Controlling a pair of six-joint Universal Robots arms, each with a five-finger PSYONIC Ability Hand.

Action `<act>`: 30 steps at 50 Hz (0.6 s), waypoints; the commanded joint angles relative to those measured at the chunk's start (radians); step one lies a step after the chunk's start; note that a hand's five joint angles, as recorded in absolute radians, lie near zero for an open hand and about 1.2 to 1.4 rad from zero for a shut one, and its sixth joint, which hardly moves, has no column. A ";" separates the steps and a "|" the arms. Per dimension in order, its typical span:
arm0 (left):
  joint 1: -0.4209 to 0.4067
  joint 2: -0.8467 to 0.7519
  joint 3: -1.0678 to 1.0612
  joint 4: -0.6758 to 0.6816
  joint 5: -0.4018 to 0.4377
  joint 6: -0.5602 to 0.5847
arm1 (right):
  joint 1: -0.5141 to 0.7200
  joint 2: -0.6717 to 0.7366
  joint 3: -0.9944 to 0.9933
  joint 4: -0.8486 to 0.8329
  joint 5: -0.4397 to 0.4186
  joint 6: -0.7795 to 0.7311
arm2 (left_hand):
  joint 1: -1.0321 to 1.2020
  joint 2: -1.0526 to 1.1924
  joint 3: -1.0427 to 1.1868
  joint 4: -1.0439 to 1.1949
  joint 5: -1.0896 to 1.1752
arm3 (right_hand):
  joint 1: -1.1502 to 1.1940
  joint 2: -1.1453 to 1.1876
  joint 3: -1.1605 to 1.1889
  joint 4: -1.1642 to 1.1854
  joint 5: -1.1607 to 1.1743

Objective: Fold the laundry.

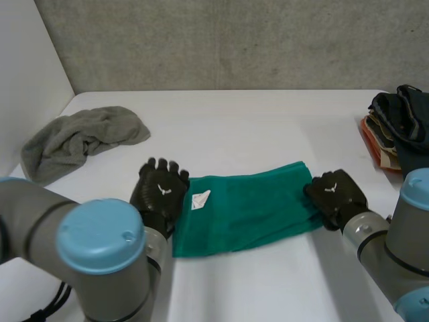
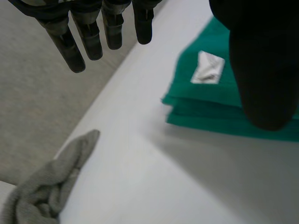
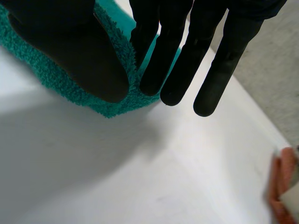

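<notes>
Left hand (image 1: 159, 191) hovers just beside the green towel (image 1: 248, 211) on the tabletop (image 1: 268, 127), fingers straight (my wrist view shows stacked layers; overhead it looks one sheet). Right hand (image 1: 335, 194), nearly closed, grips the towel's opposite end.

A teal-green towel (image 1: 248, 208) lies folded into a flat, layered rectangle at the centre of the frame on the white desk (image 1: 268, 127), its long side running left to right. A small white tag (image 1: 200, 199) shows near its left end. A grey towel (image 1: 80, 137) lies crumpled at upper left. A pile of dark and orange garments (image 1: 395, 127) sits at the right edge.
</notes>
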 commanded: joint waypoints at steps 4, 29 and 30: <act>0.044 0.189 -0.040 -0.001 0.007 -0.001 | 0.176 -0.060 -0.161 0.019 0.051 -0.174 | 0.052 0.035 0.030 0.038 0.019 | 0.410 0.218 0.207 0.200 0.236; 0.110 0.187 0.021 0.044 0.148 -0.137 | 0.311 -0.008 -0.308 0.035 -0.176 0.361 | 0.031 0.015 0.009 0.018 -0.002 | -0.812 -1.004 -1.015 -1.022 -0.986; 0.105 0.180 0.033 0.045 0.168 -0.143 | 0.278 -0.025 -0.303 0.039 -0.174 0.424 | 0.031 0.015 0.009 0.018 -0.002 | -0.812 -1.004 -1.015 -1.022 -0.986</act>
